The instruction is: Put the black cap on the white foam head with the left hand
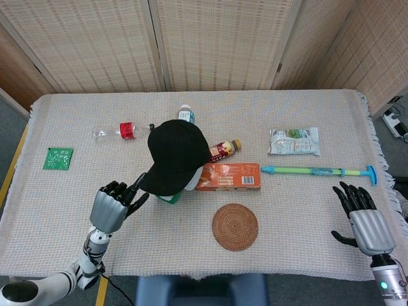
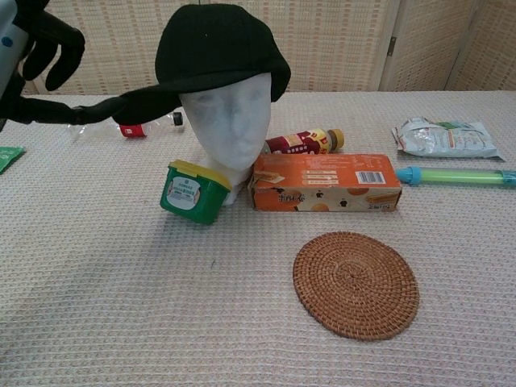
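Black cap (image 2: 219, 48) seated on white foam head (image 2: 228, 129), brim angled toward 8 o'clock in head view. Left hand (image 1: 112, 205) at brim tip, fingers spread, nothing gripped; contact unclear. Right hand (image 1: 363, 223) at 4 o'clock, fingers spread, well apart from everything.

Nothing here is sharp enough for me to read: the orange box (image 2: 325, 182) shows a barcode and blurred print, and the green tub (image 2: 193, 192) just left of it carries a label I can't make out.
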You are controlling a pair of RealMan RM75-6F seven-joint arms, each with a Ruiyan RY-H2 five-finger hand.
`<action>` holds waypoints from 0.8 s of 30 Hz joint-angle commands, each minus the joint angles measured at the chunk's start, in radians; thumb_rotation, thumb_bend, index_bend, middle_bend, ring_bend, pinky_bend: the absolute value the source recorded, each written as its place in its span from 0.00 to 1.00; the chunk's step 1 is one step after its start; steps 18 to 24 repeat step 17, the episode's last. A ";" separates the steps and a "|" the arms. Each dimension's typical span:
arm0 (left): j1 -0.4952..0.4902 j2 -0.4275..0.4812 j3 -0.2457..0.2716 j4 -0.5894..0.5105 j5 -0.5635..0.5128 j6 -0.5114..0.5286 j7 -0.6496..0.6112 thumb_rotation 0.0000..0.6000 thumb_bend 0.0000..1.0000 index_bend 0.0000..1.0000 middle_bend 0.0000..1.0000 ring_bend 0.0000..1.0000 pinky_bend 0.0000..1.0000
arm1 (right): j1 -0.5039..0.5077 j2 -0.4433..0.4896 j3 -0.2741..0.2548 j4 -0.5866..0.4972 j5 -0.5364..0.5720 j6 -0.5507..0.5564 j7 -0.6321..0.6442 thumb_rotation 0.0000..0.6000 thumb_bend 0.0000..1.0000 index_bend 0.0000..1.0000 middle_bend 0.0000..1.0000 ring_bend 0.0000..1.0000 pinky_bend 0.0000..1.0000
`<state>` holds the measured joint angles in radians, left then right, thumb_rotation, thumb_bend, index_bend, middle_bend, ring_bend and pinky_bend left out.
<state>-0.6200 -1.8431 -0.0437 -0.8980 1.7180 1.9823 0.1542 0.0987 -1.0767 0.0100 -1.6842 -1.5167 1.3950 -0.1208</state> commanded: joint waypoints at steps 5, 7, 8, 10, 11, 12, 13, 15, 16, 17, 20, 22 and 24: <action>0.256 0.343 0.084 -0.408 -0.263 -0.188 0.016 1.00 0.12 0.11 0.38 0.31 0.41 | -0.002 0.002 0.001 -0.001 0.002 0.003 0.006 1.00 0.10 0.00 0.00 0.00 0.00; 0.310 0.437 0.084 -0.497 -0.390 -0.279 -0.034 1.00 0.12 0.16 0.32 0.23 0.35 | -0.001 -0.001 0.002 0.000 0.008 -0.001 0.000 1.00 0.10 0.00 0.00 0.00 0.00; 0.327 0.481 0.087 -0.537 -0.436 -0.324 -0.063 1.00 0.12 0.17 0.30 0.21 0.33 | 0.000 -0.002 0.002 0.000 0.010 -0.003 -0.004 1.00 0.10 0.00 0.00 0.00 0.00; 0.358 0.569 0.092 -0.594 -0.515 -0.403 -0.111 1.00 0.12 0.18 0.24 0.16 0.29 | 0.000 -0.007 0.002 0.000 0.016 -0.006 -0.015 1.00 0.10 0.00 0.00 0.00 0.00; 0.371 0.595 0.093 -0.605 -0.537 -0.423 -0.123 1.00 0.12 0.18 0.22 0.14 0.27 | -0.001 -0.010 0.003 0.000 0.018 -0.005 -0.020 1.00 0.10 0.00 0.00 0.00 0.00; 0.385 0.612 0.095 -0.611 -0.549 -0.432 -0.134 1.00 0.12 0.18 0.21 0.12 0.25 | -0.002 -0.012 0.003 -0.001 0.019 -0.004 -0.025 1.00 0.10 0.00 0.00 0.00 0.00; 0.402 0.626 0.096 -0.620 -0.557 -0.438 -0.148 1.00 0.12 0.18 0.20 0.11 0.24 | -0.003 -0.015 0.004 -0.002 0.021 -0.001 -0.031 1.00 0.10 0.00 0.00 0.00 0.00; 0.410 0.664 0.116 -0.664 -0.537 -0.458 -0.129 1.00 0.12 0.18 0.18 0.08 0.22 | -0.003 -0.019 0.005 -0.002 0.020 0.002 -0.037 1.00 0.10 0.00 0.00 0.00 0.00; 0.418 0.684 0.120 -0.691 -0.505 -0.436 -0.115 1.00 0.12 0.17 0.17 0.07 0.21 | -0.003 -0.020 0.004 -0.001 0.021 0.000 -0.039 1.00 0.10 0.00 0.00 0.00 0.00; 0.425 0.685 0.118 -0.697 -0.480 -0.406 -0.097 1.00 0.12 0.17 0.17 0.07 0.20 | -0.002 -0.019 0.003 -0.002 0.020 -0.002 -0.037 1.00 0.10 0.00 0.00 0.00 0.00; 0.425 0.685 0.118 -0.697 -0.480 -0.406 -0.097 1.00 0.12 0.17 0.17 0.07 0.20 | -0.002 -0.019 0.003 -0.002 0.020 -0.002 -0.037 1.00 0.10 0.00 0.00 0.00 0.00; 0.425 0.685 0.118 -0.697 -0.480 -0.406 -0.097 1.00 0.12 0.17 0.17 0.07 0.20 | -0.002 -0.019 0.003 -0.002 0.020 -0.002 -0.037 1.00 0.10 0.00 0.00 0.00 0.00; 0.425 0.685 0.118 -0.697 -0.480 -0.406 -0.097 1.00 0.12 0.17 0.17 0.07 0.20 | -0.002 -0.019 0.003 -0.002 0.020 -0.002 -0.037 1.00 0.10 0.00 0.00 0.00 0.00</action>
